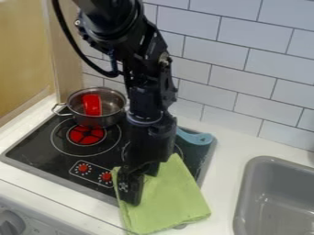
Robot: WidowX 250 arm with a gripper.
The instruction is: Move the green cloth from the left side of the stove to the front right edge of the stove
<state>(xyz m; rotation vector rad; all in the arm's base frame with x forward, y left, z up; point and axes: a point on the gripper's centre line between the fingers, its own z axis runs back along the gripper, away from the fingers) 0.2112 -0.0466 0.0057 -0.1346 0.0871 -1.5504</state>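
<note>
Nearest us, round grey plastic knob [11,224] on the front panel. Next, lime-green fabric cloth [171,197], across the edge of the black glass stovetop [36,151] and white worktop [222,176]. Black hand [132,187] at the cloth's left part; we cannot tell if it grips. We judge cloth handling in hand; next move calls for secure fabric contact. Farther back, shiny steel pot [92,121], red cup [92,104] inside.

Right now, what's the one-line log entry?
gripper: over green cloth | cloth: across stove edge | pot: on stove, red object inside
</note>
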